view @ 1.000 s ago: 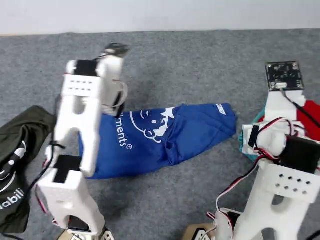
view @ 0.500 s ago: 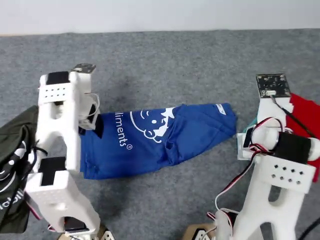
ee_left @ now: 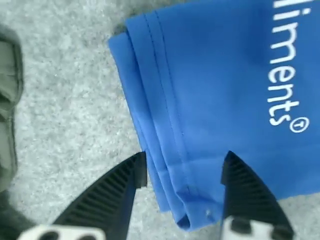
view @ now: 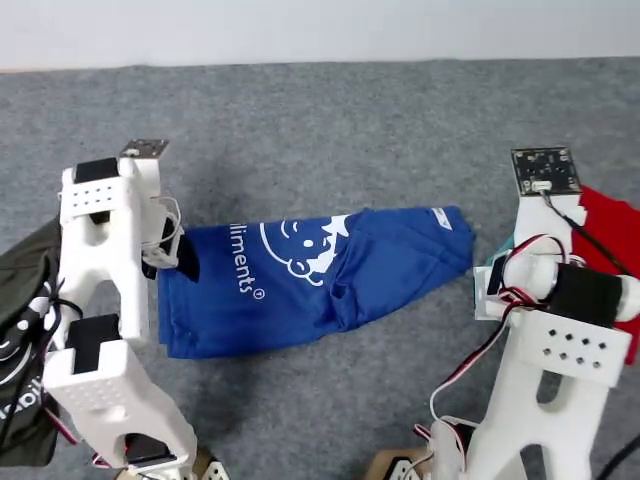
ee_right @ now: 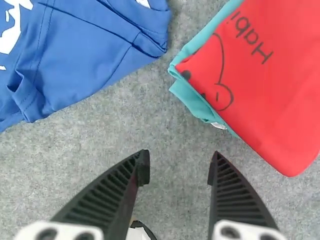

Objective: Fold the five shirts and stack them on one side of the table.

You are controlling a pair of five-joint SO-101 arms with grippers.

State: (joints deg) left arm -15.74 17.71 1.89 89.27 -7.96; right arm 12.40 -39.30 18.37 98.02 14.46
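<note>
A blue shirt (view: pixel 320 280) with white print lies roughly folded across the middle of the grey carpeted table (view: pixel 330 130). My left gripper (ee_left: pixel 184 167) is open and low over the blue shirt's (ee_left: pixel 225 75) left hem, its fingers straddling the layered edge. In the high view the left gripper (view: pixel 183 260) sits at that shirt's left end. A red shirt (ee_right: pixel 265 75) lies folded on a teal shirt (ee_right: pixel 186 95) at the right side. My right gripper (ee_right: pixel 177 172) hangs open above bare carpet between the blue and red shirts. A dark green shirt (view: pixel 20 330) lies crumpled at the far left.
The dark green shirt (ee_left: pixel 7 100) lies close beside the left gripper. The right arm's white body (view: pixel 550 350) covers part of the red and teal stack (view: pixel 610 225). Open carpet runs along the back of the table.
The left arm has swung left and toward the front, bringing its gripper from the blue shirt's back left corner down to the left hem. The right arm shifted slightly, then held still.
</note>
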